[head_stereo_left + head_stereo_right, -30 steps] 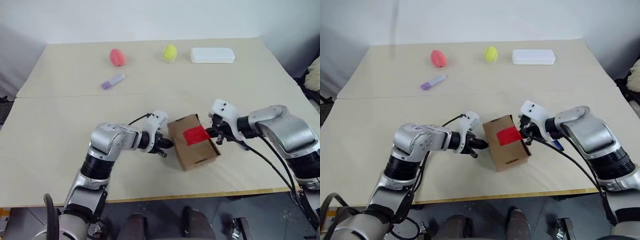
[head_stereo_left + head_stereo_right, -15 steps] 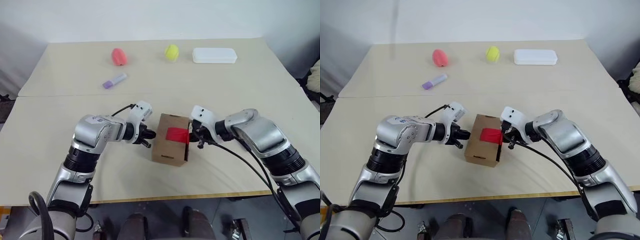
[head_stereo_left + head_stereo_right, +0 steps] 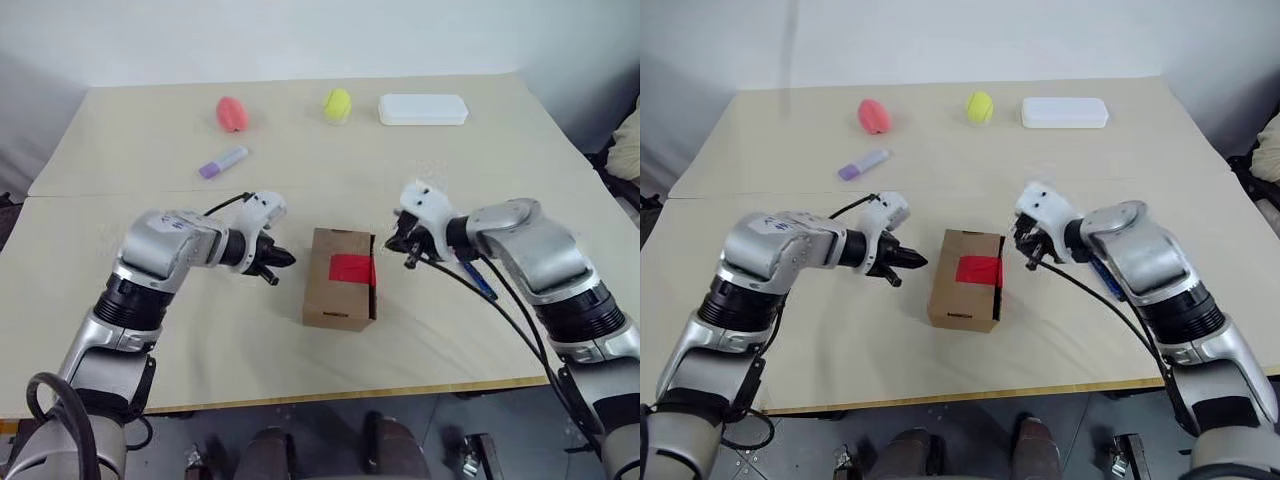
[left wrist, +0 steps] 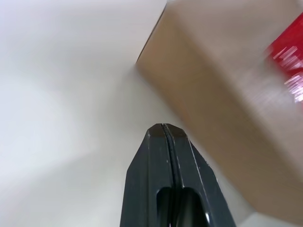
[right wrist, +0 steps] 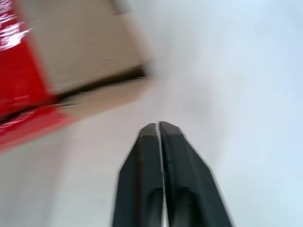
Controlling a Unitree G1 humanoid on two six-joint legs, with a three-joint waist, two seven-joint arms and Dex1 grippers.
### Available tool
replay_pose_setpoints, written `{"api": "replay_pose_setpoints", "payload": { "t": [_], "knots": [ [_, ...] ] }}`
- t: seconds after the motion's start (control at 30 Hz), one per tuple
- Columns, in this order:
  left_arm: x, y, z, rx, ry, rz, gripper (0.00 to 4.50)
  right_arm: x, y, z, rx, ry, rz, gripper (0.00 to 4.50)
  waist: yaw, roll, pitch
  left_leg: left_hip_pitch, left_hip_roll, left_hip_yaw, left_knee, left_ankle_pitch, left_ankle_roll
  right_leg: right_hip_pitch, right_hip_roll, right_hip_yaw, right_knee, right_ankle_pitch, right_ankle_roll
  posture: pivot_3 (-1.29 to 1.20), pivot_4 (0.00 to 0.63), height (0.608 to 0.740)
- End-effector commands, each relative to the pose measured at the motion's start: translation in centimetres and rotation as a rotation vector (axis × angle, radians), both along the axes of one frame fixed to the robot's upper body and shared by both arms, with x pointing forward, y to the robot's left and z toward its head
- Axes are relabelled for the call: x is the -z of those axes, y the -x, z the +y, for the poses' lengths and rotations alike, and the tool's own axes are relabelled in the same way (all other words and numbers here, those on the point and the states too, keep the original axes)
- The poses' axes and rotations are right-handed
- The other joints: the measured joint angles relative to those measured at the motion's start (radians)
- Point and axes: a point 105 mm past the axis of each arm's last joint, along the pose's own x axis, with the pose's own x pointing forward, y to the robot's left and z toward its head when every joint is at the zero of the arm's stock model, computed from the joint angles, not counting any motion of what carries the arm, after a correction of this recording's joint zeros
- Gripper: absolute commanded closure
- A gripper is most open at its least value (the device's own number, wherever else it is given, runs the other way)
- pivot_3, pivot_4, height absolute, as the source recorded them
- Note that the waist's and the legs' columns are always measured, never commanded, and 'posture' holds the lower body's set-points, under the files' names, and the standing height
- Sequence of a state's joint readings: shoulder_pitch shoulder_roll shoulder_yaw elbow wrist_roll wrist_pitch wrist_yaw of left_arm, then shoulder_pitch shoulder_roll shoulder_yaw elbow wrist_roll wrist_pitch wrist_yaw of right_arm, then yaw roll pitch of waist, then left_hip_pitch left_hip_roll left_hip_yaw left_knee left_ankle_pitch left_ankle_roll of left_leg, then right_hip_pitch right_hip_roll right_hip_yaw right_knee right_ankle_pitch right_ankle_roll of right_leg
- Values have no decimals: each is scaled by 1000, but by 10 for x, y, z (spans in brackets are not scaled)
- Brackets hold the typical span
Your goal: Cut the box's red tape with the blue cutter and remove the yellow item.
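The brown cardboard box (image 3: 338,295) sits on the table between my two hands, its flaps closed under the red tape (image 3: 352,268). My left gripper (image 3: 280,262) is shut and empty, a short gap from the box's left side. The left wrist view shows its fingertips (image 4: 162,127) pressed together before the box wall (image 4: 222,94). My right gripper (image 3: 404,252) hovers just off the box's right side, shut with nothing in it, as its pads (image 5: 157,126) show. The blue cutter (image 3: 478,279) lies on the table under my right forearm. The yellow item is in plain view.
Along the far edge of the table (image 3: 130,330) lie a pink egg-shaped object (image 3: 232,113), a yellow-green ball (image 3: 338,104) and a white plastic case (image 3: 422,109). A lilac marker tube (image 3: 223,162) rests at mid-left.
The box was pushed left and turned square, then stayed put. Both grippers have since drawn back from its sides and risen a little.
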State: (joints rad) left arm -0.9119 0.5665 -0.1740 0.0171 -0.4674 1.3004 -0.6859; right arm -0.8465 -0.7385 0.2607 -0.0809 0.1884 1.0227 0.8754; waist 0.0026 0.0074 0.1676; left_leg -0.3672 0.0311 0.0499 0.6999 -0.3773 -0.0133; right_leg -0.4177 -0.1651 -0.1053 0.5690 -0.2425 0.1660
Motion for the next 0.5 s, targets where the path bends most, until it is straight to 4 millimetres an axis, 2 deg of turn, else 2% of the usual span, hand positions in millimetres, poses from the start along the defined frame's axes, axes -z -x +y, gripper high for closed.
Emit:
{"api": "replay_pose_setpoints", "payload": {
  "t": [0.03,0.1,0.3,0.33,0.5],
  "knots": [
    [-31,6,-24,95,142,-42,4500,-31,9,4,-1,-79,-69,2852,-1,0,0,0,0,0,0,0,0,0,0,0,0,0,0,0,150,740],
    [-29,9,-34,123,154,-36,4500,-32,13,7,-7,-98,-63,2173,-4,0,0,1,0,0,0,0,0,0,0,0,0,0,0,0,150,740],
    [-4,7,-53,159,82,-15,4500,-24,29,17,-40,-143,-10,161,-6,0,0,2,0,1,0,0,0,0,0,0,3,0,0,0,150,740],
    [1,6,-54,159,58,-15,4500,-21,31,19,-48,-148,1,33,-6,0,0,2,0,1,0,0,0,0,0,0,4,0,0,0,150,740],
    [12,4,-55,167,3,-14,4500,-11,35,22,-57,-164,34,33,-1,0,0,2,0,1,2,0,0,0,0,0,4,0,0,0,150,740]
  ]
}}
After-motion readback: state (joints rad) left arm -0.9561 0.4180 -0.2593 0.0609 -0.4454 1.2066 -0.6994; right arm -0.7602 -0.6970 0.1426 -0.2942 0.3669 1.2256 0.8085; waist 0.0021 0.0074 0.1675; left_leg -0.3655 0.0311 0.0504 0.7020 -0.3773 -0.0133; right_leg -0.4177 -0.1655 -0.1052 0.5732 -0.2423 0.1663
